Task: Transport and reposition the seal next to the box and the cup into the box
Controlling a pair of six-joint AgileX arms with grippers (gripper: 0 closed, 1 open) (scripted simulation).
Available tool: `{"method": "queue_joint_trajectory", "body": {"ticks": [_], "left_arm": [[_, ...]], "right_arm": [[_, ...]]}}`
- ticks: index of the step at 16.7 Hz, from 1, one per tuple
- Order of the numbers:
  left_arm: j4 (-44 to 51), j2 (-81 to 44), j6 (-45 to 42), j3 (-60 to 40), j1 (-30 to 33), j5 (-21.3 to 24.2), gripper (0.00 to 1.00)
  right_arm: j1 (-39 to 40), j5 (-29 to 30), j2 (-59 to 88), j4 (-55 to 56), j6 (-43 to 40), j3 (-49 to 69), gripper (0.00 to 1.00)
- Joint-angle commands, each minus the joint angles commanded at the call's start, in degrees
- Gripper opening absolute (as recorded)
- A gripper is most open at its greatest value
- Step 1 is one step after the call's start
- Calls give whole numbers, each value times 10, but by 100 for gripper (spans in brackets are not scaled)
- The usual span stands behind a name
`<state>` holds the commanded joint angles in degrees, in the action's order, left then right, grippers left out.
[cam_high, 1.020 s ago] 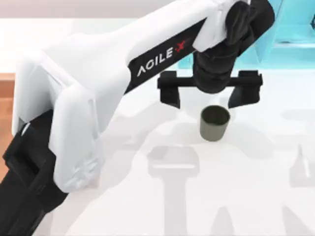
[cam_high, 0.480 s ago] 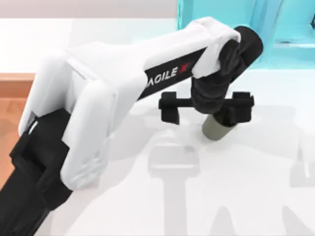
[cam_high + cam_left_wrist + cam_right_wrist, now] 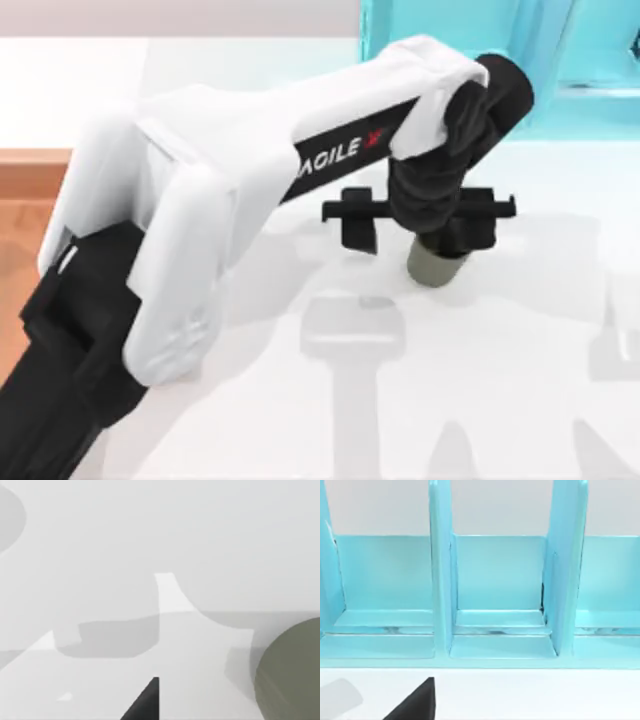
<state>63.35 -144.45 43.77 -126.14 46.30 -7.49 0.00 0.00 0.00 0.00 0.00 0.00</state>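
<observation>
The dark olive-grey cup (image 3: pixel 436 266) stands upright on the white table, right of centre. My left gripper (image 3: pixel 420 222) is lowered over it from above and is open. The cup sits between the spread fingers, close to the right-hand one, and the wrist hides its rim. In the left wrist view the cup (image 3: pixel 292 675) is close by, and one dark fingertip (image 3: pixel 148 702) shows beside it. The wooden box (image 3: pixel 25 172) lies at the table's far left, mostly covered by the left arm. The seal is out of view.
A cyan shelf unit (image 3: pixel 560 60) stands at the back right, just behind the left wrist. The right wrist view looks straight at the shelf's compartments (image 3: pixel 497 580), with a dark part of my right gripper (image 3: pixel 415 702) at the frame's lower edge.
My left gripper has come down from above the cup until its fingers straddle it, and the wrist now covers the cup's opening. The cup has not moved.
</observation>
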Motion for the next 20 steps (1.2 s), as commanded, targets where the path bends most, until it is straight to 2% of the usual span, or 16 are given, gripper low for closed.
{"method": "queue_joint_trajectory", "body": {"ticks": [7, 17, 20], "left_arm": [[0, 0, 0, 0, 0, 0, 2], [1, 3, -2, 2, 2, 0, 0], [14, 45, -24, 29, -17, 3, 0]], "right_arm": [[0, 0, 0, 0, 0, 0, 100], [0, 0, 0, 0, 0, 0, 100], [0, 0, 0, 0, 0, 0, 100]]}}
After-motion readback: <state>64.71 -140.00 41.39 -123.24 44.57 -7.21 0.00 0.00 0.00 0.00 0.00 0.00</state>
